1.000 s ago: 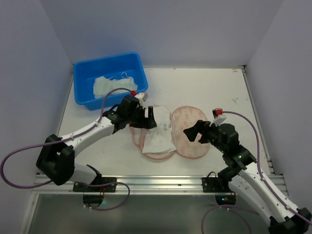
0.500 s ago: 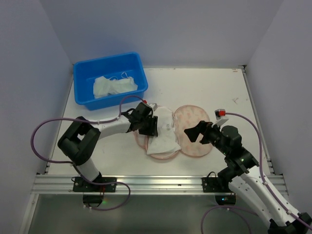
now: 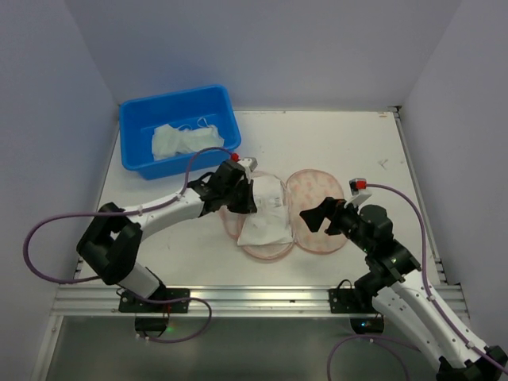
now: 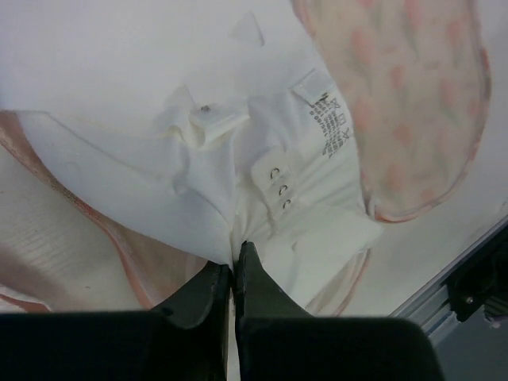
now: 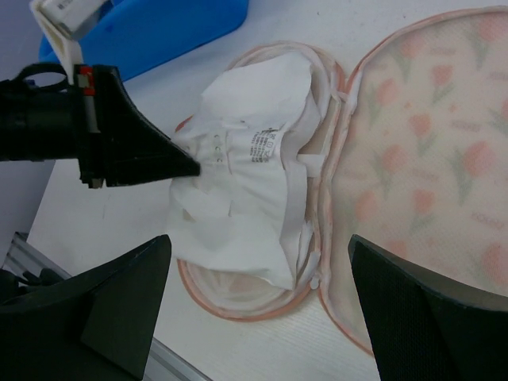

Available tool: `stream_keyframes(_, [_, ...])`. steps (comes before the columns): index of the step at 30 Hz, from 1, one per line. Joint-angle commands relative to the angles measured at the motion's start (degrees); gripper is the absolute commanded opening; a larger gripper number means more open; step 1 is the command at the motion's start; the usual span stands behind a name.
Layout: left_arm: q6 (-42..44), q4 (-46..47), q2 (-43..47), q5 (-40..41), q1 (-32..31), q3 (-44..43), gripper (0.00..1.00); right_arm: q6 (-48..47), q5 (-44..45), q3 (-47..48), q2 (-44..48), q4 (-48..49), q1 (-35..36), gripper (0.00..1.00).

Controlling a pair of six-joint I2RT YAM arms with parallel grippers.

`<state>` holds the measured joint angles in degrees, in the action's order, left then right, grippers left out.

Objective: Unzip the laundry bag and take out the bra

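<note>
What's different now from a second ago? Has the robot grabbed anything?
The left gripper has moved in over the open laundry bag and shut on the bra, whose cloth has shifted slightly. The right gripper stays open near the bag's right lobe, and the blue tub has not moved.

Colours rn: laundry bag [image 5: 429, 135] is cream-pink w/ a small orange-red flower print on the flipped-out lobe, pink zip edge all round, pale pink inside. Bra [image 5: 238, 198] is plain white, its lil tag white w/ grey print, hooks silvery. Tub [image 3: 178, 107] is bright blue, w/ a white cloth [image 3: 184, 140] in it. Desk [image 3: 333, 143] is white, walls [image 3: 254, 48] pale lavender-grey. Left hand [image 3: 249, 204] & right hand [image 3: 312, 216] are both black; arms [image 3: 159, 213] white + black, a red bit [image 3: 235, 157] by each wrist. Rail [image 3: 254, 295] at the front is silver.
</note>
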<state>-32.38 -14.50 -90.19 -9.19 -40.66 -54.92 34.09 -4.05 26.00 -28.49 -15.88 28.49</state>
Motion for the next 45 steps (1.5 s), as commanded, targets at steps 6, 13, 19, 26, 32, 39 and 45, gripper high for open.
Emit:
stream_keyframes(6, [0.7, -3.0, 13.0, 1.0, -0.1, -9.5, 0.00, -0.8, 2.4, 1.4, 2.2, -1.3, 0.0, 0.95])
stream_keyframes(13, [0.3, -9.2, 16.5, 6.1, 8.0, -21.9, 0.00, -0.6, 1.9, 2.5, 2.7, -1.6, 0.0, 0.95])
stream_keyframes(19, [-2.4, -10.4, 15.4, 14.4, 21.9, -33.7, 0.00, -0.7, 1.8, 2.6, 1.9, -1.5, 0.0, 0.95])
stream_keyframes(26, [-9.1, -0.2, 8.2, 13.5, 34.6, -38.9, 0.00, -1.3, 1.9, 2.7, 1.3, -1.5, 0.0, 0.95])
stream_keyframes(32, [-7.5, 9.1, 0.5, 19.5, 37.8, -36.4, 0.00, -1.3, 1.6, 1.9, 0.7, -1.1, 0.0, 0.95])
stream_keyframes(39, [-6.9, 21.6, -11.0, 15.2, 37.9, -29.6, 0.00, -1.7, 2.2, 1.1, 0.2, -1.1, 0.0, 0.95])
stream_keyframes(45, [-14.7, 34.2, -17.2, 7.7, 35.1, -20.4, 0.04, -1.6, 3.3, 1.2, -2.2, -0.8, 0.0, 0.95])
